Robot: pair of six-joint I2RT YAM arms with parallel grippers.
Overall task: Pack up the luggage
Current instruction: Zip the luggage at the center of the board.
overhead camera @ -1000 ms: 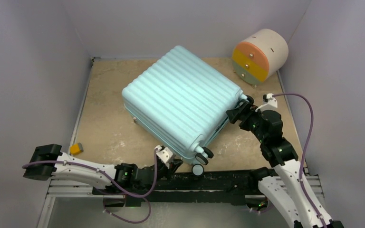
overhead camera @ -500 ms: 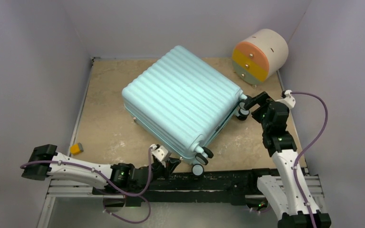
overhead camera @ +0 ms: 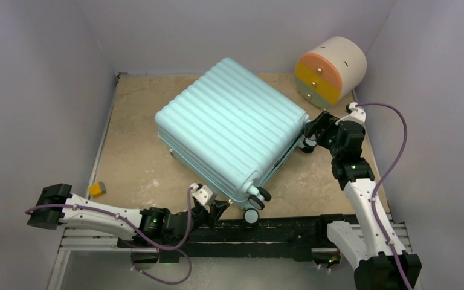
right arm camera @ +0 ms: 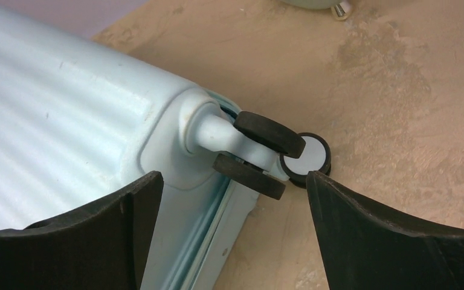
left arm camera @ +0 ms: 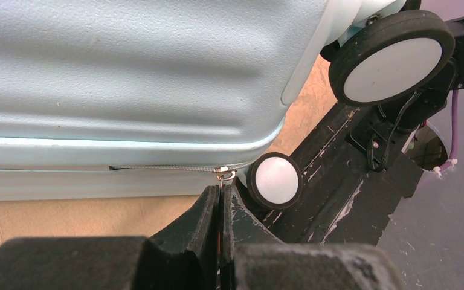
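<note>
Pale teal and ribbed, the luggage [overhead camera: 229,130] lies shut and flat on the tan counter [overhead camera: 139,145], between the two pincers. The left pincer [left arm camera: 220,190] is clenched, its fingers [left arm camera: 193,223] pressed together. Its tips sit right under the zip pull [left arm camera: 224,175] on the near corner seam, but whether the pull's tab is pinched cannot be told. Just right of those tips is a white-faced wheel [left arm camera: 275,180], with another wheel [left arm camera: 393,57] further up and right. The right pincer [right arm camera: 231,175] is released, spread wide and facing the case's far right corner. A twin black caster [right arm camera: 260,151] sits just ahead of its gap, untouched. Beyond this pincer stands a round cream drawer unit [overhead camera: 332,69]. A small orange block [overhead camera: 97,189] lies well left of the left pincer.
</note>
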